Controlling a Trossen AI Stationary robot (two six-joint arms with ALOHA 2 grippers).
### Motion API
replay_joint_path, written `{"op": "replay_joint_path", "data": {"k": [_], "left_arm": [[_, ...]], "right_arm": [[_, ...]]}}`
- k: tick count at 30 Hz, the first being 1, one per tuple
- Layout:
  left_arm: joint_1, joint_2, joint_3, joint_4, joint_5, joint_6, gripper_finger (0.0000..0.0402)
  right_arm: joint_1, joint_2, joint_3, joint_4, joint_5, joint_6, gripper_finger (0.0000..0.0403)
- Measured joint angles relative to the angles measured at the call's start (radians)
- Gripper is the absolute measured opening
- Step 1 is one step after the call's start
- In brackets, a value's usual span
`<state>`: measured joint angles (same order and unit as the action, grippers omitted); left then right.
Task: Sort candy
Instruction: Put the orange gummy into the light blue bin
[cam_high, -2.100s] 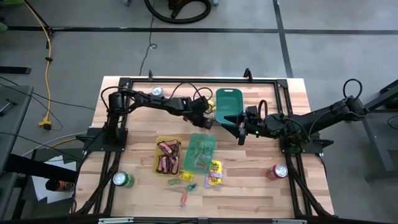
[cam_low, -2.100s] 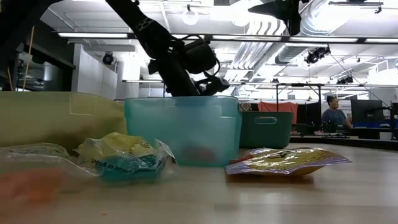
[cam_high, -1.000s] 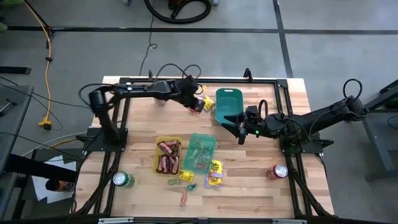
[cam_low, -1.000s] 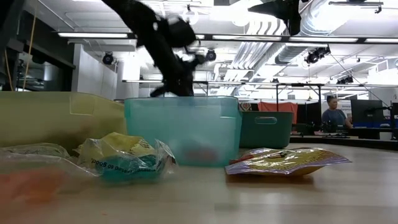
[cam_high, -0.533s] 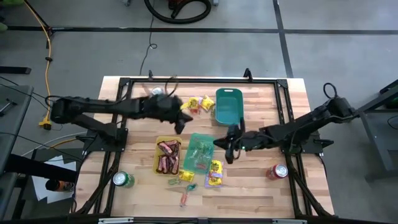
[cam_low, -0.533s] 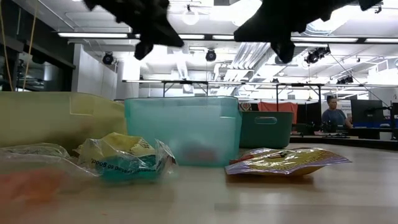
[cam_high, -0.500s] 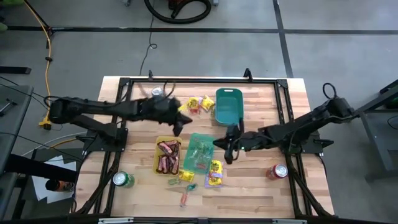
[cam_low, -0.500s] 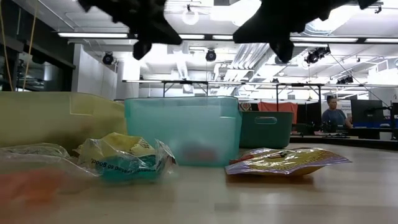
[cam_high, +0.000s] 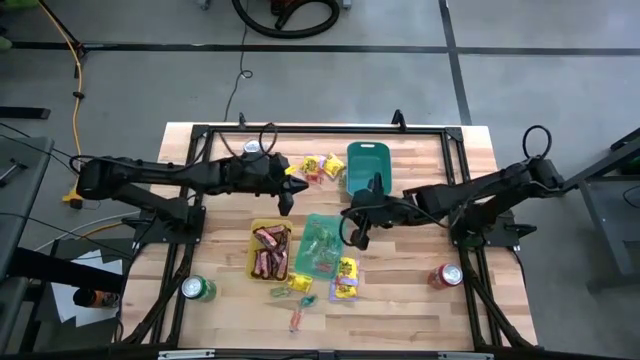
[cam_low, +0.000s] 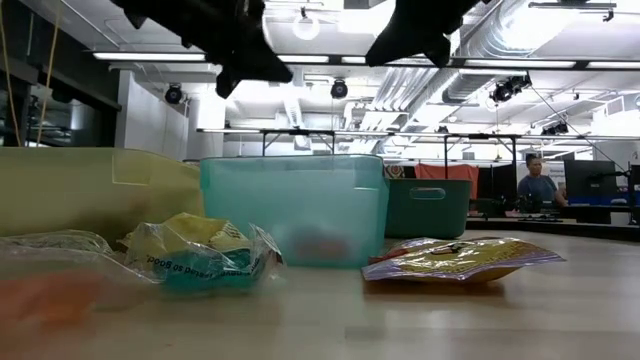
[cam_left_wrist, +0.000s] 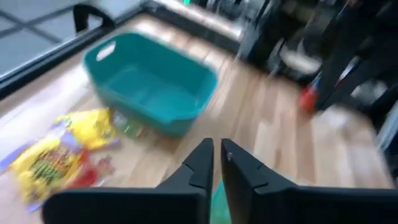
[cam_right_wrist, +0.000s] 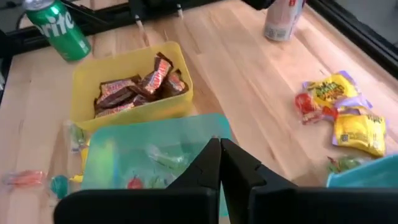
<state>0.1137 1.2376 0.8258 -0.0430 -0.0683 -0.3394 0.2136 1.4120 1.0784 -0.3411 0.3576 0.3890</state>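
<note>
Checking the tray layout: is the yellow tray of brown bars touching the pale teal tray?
Touching, by the look of it. The right wrist view shows no bare wood between the yellow tray and the pale teal tray.

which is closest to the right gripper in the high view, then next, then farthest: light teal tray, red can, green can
From the right gripper:
1. light teal tray, just beside it, toward the left arm.
2. red can, near the table's front right.
3. green can, front left corner, farthest.

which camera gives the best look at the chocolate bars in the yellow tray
The right wrist view: the dark red-brown bars lie piled in the yellow tray, wrappers lettered. The high view shows them small; the low view shows only the tray's wall; the left wrist view misses them.
</note>
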Motion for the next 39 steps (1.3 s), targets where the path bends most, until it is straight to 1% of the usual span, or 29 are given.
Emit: {"op": "replay_joint_path", "data": {"k": [3, 5, 8, 9, 11, 14, 18, 24, 27, 29, 31, 33, 36, 39], "left_arm": [[0.000, 0.017, 0.030, -0.096, 0.005, 0.028, 0.0044], [-0.010, 0.009, 0.036, -0.146, 0.006, 0.027, 0.0061], [-0.034, -0.012, 0.038, -0.202, 0.007, 0.016, 0.0081], [-0.046, -0.018, 0.038, -0.212, 0.007, 0.005, 0.0087], [-0.079, -0.031, 0.039, -0.230, 0.016, -0.020, 0.0097], [-0.159, -0.048, 0.039, -0.235, 0.053, -0.070, 0.0110], [-0.333, -0.049, 0.048, -0.247, 0.056, -0.183, 0.0127], [-0.617, -0.016, 0.093, -0.246, -0.088, -0.448, 0.0153], [-0.737, 0.027, 0.140, -0.248, -0.130, -0.553, 0.0159], [-0.798, 0.072, 0.182, -0.261, -0.149, -0.605, 0.0161], [-0.843, 0.124, 0.239, -0.293, -0.150, -0.626, 0.0161], [-0.877, 0.181, 0.303, -0.352, -0.133, -0.618, 0.0161], [-0.909, 0.270, 0.403, -0.483, -0.087, -0.546, 0.0161], [-0.933, 0.342, 0.486, -0.602, -0.078, -0.451, 0.0161]], "right_arm": [[0.003, 0.000, 0.007, -0.008, -0.049, 0.026, 0.0006], [0.011, 0.000, 0.001, 0.037, -0.129, 0.051, 0.0006], [0.031, 0.001, -0.014, 0.071, -0.287, 0.059, 0.0006], [0.041, 0.002, -0.014, 0.075, -0.325, 0.059, 0.0006], [0.061, 0.001, -0.014, 0.081, -0.366, 0.070, 0.0006], [0.090, 0.001, -0.014, 0.080, -0.371, 0.085, 0.0006], [0.117, 0.001, -0.015, 0.084, -0.362, 0.077, 0.0006], [0.127, 0.001, -0.015, 0.094, -0.335, 0.052, 0.0007], [0.127, 0.001, -0.015, 0.116, -0.335, -0.008, 0.0007], [0.127, 0.001, -0.015, 0.143, -0.335, -0.035, 0.0007], [0.127, 0.001, -0.015, 0.187, -0.335, -0.049, 0.0007], [0.127, 0.001, -0.015, 0.245, -0.335, -0.028, 0.0007], [0.134, 0.001, -0.015, 0.336, -0.333, 0.056, 0.0007], [0.153, 0.001, -0.015, 0.415, -0.333, 0.140, 0.0007]]}}
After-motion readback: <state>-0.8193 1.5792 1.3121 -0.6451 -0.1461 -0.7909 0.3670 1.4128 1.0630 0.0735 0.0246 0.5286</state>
